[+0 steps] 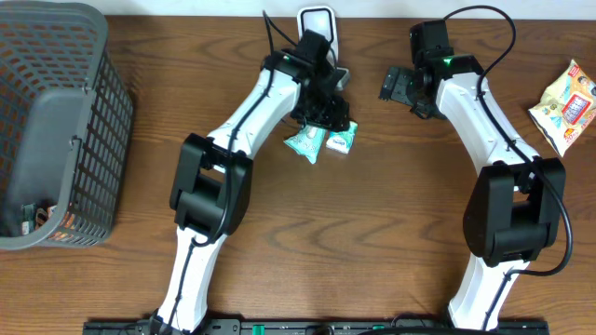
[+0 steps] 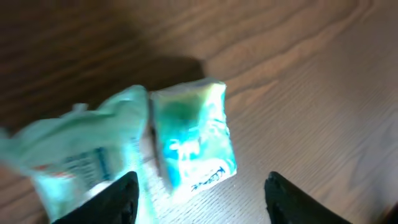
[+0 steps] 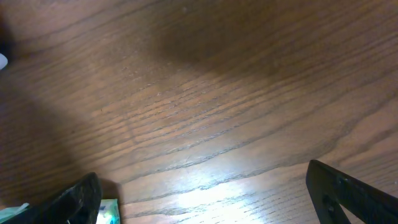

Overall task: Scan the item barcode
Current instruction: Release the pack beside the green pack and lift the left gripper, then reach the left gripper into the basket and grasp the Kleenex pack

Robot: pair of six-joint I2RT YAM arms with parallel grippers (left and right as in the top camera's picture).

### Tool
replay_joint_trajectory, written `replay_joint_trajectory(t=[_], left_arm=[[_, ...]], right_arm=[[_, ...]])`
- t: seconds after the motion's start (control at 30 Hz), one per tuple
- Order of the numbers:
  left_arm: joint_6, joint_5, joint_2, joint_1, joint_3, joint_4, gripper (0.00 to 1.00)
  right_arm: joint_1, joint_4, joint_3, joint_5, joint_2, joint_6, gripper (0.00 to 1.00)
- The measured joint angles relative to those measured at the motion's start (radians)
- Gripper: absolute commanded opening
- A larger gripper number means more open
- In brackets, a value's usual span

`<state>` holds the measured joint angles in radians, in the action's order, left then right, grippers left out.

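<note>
Your left gripper [image 2: 200,180] points down at the table [image 1: 279,242] with its jaws spread apart and nothing clamped between them. In the left wrist view, a teal packet [image 2: 193,143] lies flat on the wood in the gap between the two fingers [image 2: 118,199], and it is narrower than that gap. The right-hand finger stands clear of it. On the other side you cannot tell whether there is contact. A second teal packet [image 2: 81,162] sits just beside the first, edge to edge. It is blurred, and the left-hand finger partly overlaps it. There is printing on both packets, but it is too soft to read and you cannot pick out a barcode.

From overhead, the two packets lie together near the middle of the table, directly under the left gripper. They are a little way in front of the white scanner [image 1: 317,23], which stands at the far edge.

Your right gripper [image 1: 400,86] hangs to the right of the scanner. Its jaws are as wide as they go and it holds nothing. Its own camera shows bare wood between the fingers, with a sliver of teal packet at the lower left corner.

A grey basket [image 1: 56,130] sits at the far left. A snack bag [image 1: 568,102] lies at the far right, well apart from both grippers.
</note>
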<state>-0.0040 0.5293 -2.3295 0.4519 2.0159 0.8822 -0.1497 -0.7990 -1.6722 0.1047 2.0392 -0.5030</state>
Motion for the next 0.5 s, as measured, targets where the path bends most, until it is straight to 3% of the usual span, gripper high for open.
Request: replay_joint_trajectory(t=[0.13,0.3,0.5], left_arm=[[0.0,-0.01,0.072,-0.053,0.006,0.009,0.72],[0.001,-0.069,0.29,-0.166,0.014,0.01,0.73],[0.001,-0.264,0.565,-0.339,0.054,0.037,0.73]], right_arm=[[0.0,0.0,0.0,0.0,0.0,0.0,0.99],[0.0,0.0,0.0,0.0,0.0,0.0,0.99],[0.0,0.0,0.0,0.0,0.0,0.0,0.99]])
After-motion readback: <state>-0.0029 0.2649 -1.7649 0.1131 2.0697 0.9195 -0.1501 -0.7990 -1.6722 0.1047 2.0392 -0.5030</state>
